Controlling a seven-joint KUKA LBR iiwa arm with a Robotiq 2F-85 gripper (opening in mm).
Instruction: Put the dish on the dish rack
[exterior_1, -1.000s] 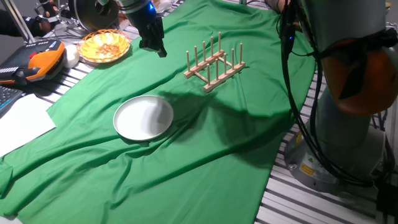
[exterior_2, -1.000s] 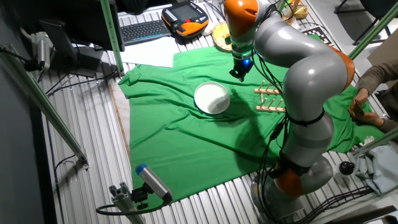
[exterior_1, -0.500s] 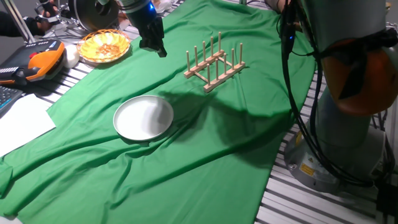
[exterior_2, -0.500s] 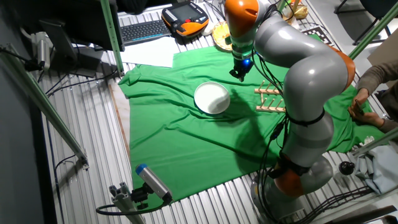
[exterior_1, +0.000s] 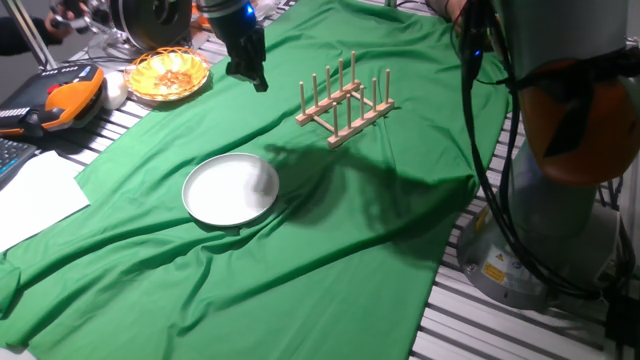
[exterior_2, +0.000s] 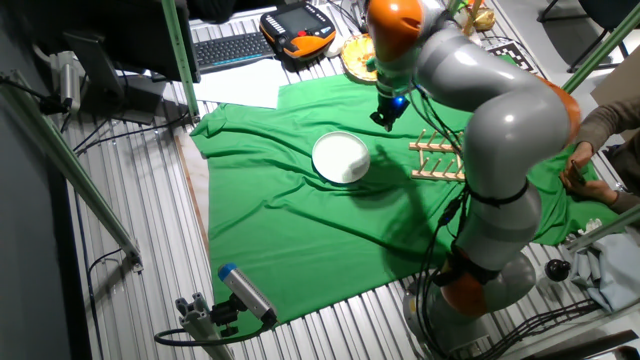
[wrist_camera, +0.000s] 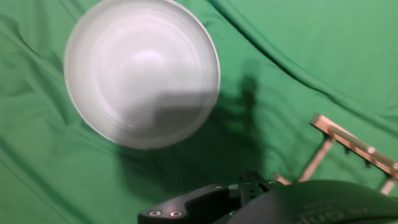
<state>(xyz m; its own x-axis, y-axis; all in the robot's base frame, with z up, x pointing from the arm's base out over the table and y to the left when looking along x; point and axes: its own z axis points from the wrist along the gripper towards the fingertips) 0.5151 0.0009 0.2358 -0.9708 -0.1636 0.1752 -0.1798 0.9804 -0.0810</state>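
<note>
Risk sits first in the grasp: in one fixed view the dish lies flat on wrinkled green cloth at centre left, well apart from the dish rack at upper centre, while the pincer hangs high near the basket; its low rim could slip from a shallow pinch. The other fixed view shows the pincer between dish and dish rack, so a careless swing might knock the pegs. Hand view shows the dish at upper left and a rack rail at right; whether the pincer is apart or together I cannot tell.
</note>
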